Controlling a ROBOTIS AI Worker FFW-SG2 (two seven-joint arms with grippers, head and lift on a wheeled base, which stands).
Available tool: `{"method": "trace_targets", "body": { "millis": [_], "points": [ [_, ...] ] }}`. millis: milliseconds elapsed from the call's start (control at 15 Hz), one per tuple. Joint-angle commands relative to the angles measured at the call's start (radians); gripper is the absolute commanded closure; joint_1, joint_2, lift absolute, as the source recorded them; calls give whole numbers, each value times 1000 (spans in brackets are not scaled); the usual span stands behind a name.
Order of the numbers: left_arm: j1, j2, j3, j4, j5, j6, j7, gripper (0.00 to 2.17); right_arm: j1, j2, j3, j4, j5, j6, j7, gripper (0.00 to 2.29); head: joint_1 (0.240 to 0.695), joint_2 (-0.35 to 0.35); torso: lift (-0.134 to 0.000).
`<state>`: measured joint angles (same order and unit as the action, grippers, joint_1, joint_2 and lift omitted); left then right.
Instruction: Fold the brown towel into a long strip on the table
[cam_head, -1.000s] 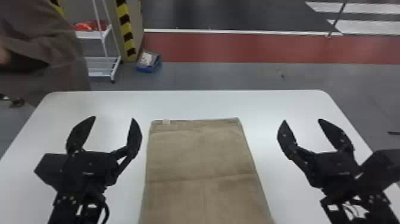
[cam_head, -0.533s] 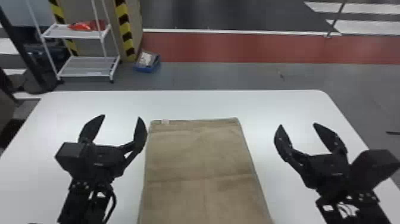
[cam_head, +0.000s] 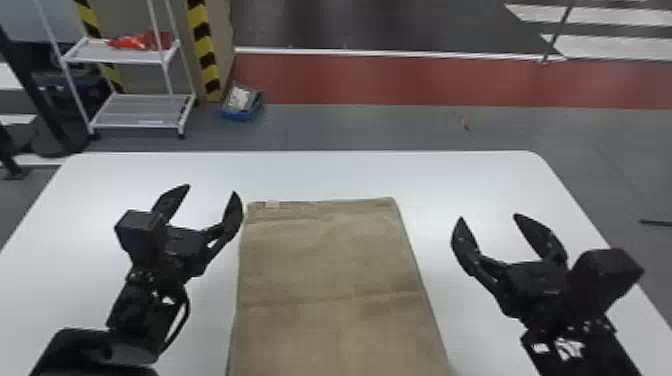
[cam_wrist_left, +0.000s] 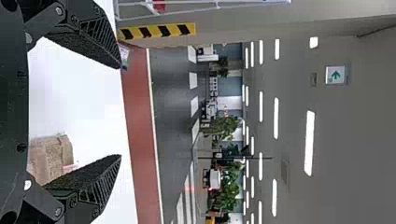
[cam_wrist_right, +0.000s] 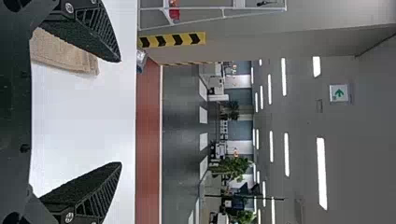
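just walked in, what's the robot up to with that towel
Nothing is being handled at this moment. The brown towel lies flat on the white table, running toward the robot, with a small pale tag at its far left corner. The left tool is open beside the towel's left edge, and the right tool is open over the table to its right. The job is to fold the towel into a long strip, and that shape is not there yet.

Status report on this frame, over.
Left pincer open, empty, left of towel. Right pincer open, empty, right of towel. Brown towel flat on table. Nothing seen blocking.
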<state>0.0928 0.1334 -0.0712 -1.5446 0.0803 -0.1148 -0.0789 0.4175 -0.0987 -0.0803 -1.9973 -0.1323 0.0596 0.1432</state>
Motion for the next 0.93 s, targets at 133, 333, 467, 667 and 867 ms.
{"method": "trace_targets", "body": {
  "millis": [133, 333, 467, 667, 867],
  "points": [
    [-25, 2, 2, 97, -4, -42, -73, 272, -32, -22, 31, 32, -1, 13, 1, 93, 695, -41, -115],
    [-25, -3, -1, 103, -24, -15, -88, 329, -74, -45, 62, 80, -12, 13, 1, 93, 695, -37, -115],
    [-25, -5, -7, 106, -33, 34, -88, 329, -103, -62, 96, 114, -21, 16, 1, 93, 695, -30, -115],
    [-25, -6, -16, 112, -44, 65, -79, 329, -117, -67, 120, 137, -21, 13, 2, 93, 695, -19, -115],
    [-27, -12, -21, 112, -60, 77, -73, 329, -128, -73, 123, 153, -29, 16, 1, 93, 695, -9, -115]
  ]
}}
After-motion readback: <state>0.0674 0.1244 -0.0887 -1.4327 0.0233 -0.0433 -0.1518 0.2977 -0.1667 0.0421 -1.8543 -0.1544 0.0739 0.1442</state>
